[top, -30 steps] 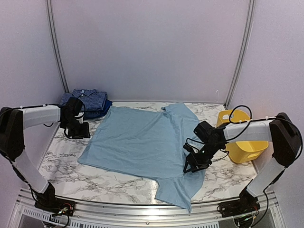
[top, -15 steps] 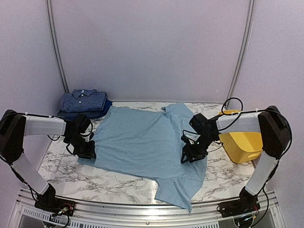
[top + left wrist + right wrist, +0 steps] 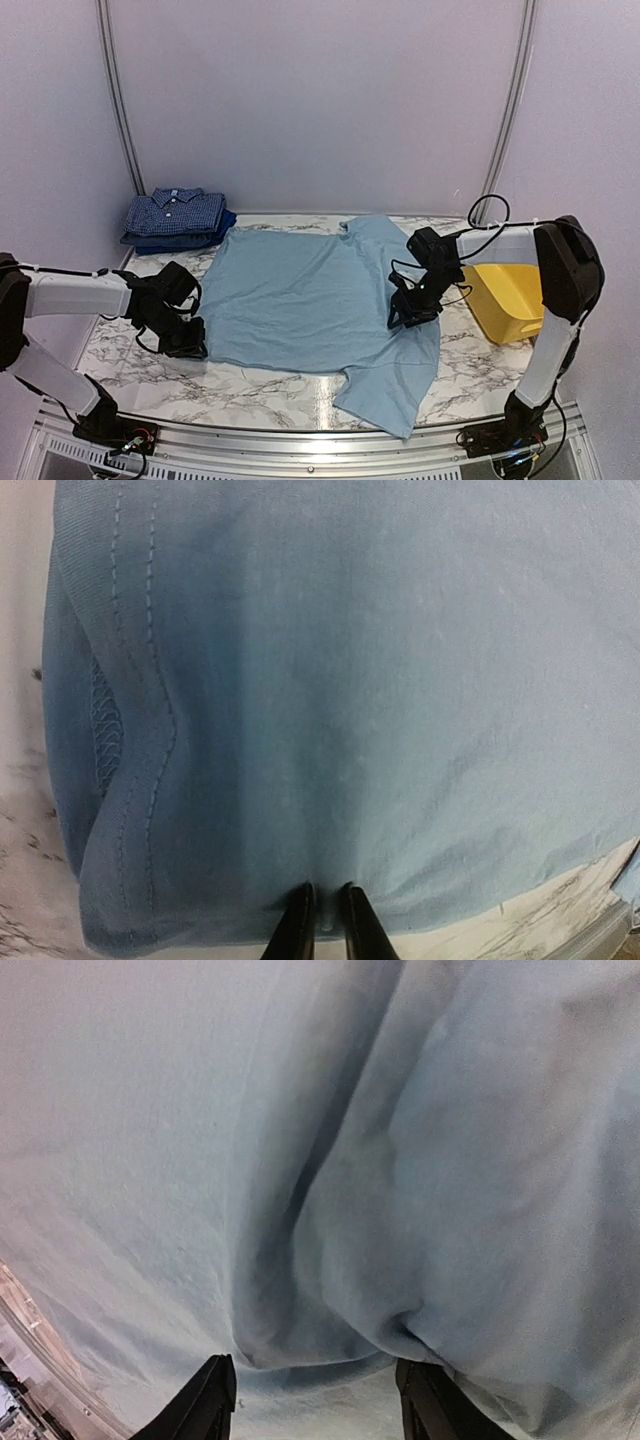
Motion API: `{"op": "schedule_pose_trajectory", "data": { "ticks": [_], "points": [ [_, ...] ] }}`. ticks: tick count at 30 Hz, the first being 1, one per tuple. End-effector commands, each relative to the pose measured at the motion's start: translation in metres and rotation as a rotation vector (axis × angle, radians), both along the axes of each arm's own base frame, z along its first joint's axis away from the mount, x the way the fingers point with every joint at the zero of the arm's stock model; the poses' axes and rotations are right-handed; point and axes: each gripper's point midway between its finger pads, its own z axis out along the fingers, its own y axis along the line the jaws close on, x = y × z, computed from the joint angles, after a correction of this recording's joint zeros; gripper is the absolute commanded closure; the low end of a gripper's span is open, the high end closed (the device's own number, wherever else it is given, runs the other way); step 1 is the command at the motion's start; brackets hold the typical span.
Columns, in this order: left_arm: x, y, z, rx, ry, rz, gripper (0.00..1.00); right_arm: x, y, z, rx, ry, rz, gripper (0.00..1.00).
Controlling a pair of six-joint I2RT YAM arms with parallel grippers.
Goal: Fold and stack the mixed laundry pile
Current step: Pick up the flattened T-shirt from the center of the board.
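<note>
The plain light-blue T-shirt (image 3: 300,300) lies spread flat across the marble table (image 3: 130,365), with one part hanging toward the front edge. My left gripper (image 3: 190,340) is at the shirt's near-left corner. In the left wrist view it (image 3: 322,920) is shut on a pinch of the hem of the T-shirt (image 3: 400,680). My right gripper (image 3: 400,315) sits low over the shirt's right side. In the right wrist view it (image 3: 318,1400) is open, with its jaws wide on either side of a raised fold of the T-shirt (image 3: 450,1160). The folded navy check shirt (image 3: 178,211) lies on a dark-blue piece (image 3: 190,240) at the back left.
A yellow plastic tub (image 3: 510,300) stands at the right edge, just beyond my right arm. Pale walls close in the back and the sides. The table's metal front rail (image 3: 300,450) runs along the near edge.
My left gripper came forward from beside the folded stack to the shirt's near-left corner and closed on the hem. My right gripper moved back along the shirt's right side. The shirt's edges shifted slightly.
</note>
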Motion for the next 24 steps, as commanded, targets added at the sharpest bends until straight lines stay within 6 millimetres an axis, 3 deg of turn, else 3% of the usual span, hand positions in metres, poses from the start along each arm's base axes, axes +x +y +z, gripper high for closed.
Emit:
{"op": "schedule_pose_trajectory", "data": {
  "ticks": [1,5,8,10,13,16,19,24],
  "points": [
    [-0.054,-0.003,-0.016,-0.012,0.161,0.038,0.87,0.009,-0.043,-0.036,-0.166,0.027,-0.003,0.44],
    [-0.057,-0.003,-0.007,-0.018,0.137,0.043,0.84,0.02,-0.036,-0.011,-0.116,-0.023,0.024,0.43],
    [-0.032,-0.016,0.022,-0.069,0.021,0.03,0.7,0.02,-0.013,0.029,0.019,-0.069,0.016,0.42],
    [-0.011,-0.025,0.046,-0.093,-0.076,0.008,0.62,0.011,-0.002,0.051,0.083,-0.078,0.001,0.42],
    [0.007,-0.031,0.064,-0.091,-0.142,0.006,0.55,-0.017,0.009,0.063,0.131,-0.051,-0.001,0.42],
    [0.015,-0.039,0.06,-0.092,-0.131,-0.007,0.52,-0.045,0.022,0.063,0.17,-0.017,0.014,0.43],
    [0.024,-0.038,0.05,-0.055,-0.135,-0.004,0.52,-0.066,0.03,0.045,0.184,0.042,0.013,0.43],
    [0.029,-0.035,0.018,-0.017,-0.047,0.011,0.5,-0.075,0.027,0.011,0.165,0.092,-0.017,0.43]
  ]
}}
